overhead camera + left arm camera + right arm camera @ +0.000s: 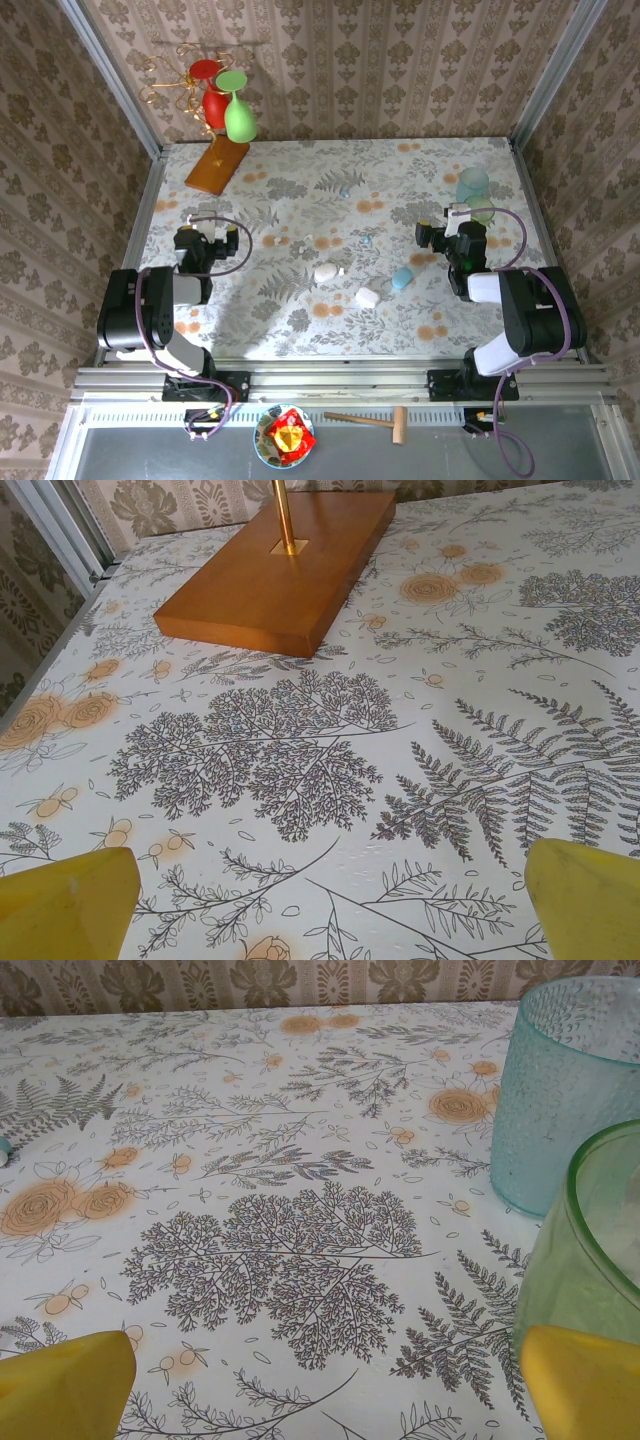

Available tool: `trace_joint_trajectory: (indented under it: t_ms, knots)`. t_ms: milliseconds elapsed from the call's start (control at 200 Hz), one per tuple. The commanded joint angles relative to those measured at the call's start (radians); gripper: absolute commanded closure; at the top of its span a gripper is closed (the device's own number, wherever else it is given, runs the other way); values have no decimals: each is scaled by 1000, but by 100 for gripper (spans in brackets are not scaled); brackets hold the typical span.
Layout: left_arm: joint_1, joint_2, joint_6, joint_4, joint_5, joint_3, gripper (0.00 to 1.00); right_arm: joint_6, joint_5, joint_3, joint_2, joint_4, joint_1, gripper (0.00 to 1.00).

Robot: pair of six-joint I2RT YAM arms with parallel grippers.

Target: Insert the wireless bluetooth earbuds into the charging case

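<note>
**Both grippers wide open and empty, earbuds loose between them**

Fingers of left gripper [322, 908] and right gripper [322, 1388] are spread fully, holding nothing, low over the table [300, 780]. A green cup [590, 1250] sits just beside the right gripper's right finger, with a teal cup [570, 1090] ahead-right. One earbud [366, 240] lies left of the right gripper, well apart. A second speck [345, 190], likely the other, is left and farther ahead. Case pieces [367, 297] are left and back. The earbud looks tiny, light, hard and slick, so it could squirt out. Pinch across its body, tips low.
</note>
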Motion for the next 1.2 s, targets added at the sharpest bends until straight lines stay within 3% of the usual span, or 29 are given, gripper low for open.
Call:
trace_joint_trajectory:
  t_ms: [0,320,490,700,860,995,1195]
  knots:
    - [-3,-3,-17,-1,-13,22,0,5,20,11,9,11,-1,0]
    - [-9,-15,-3,23,-10,5,0,3,17,11,5,13,-1,0]
    - [-37,-162,25,-37,-15,-29,0,-42,-47,96,-121,-246,15,0]
    - [-197,-384,186,-215,-113,-16,0,-135,-181,151,-295,-447,73,0]
    - [-308,-488,255,-321,-70,2,0,-332,-344,241,-352,-671,206,0]
    - [-336,-508,170,-391,34,20,0,-535,-417,326,-313,-834,357,0]
    - [-333,-520,-128,-308,69,-36,0,-740,-450,511,-146,-1069,523,0]
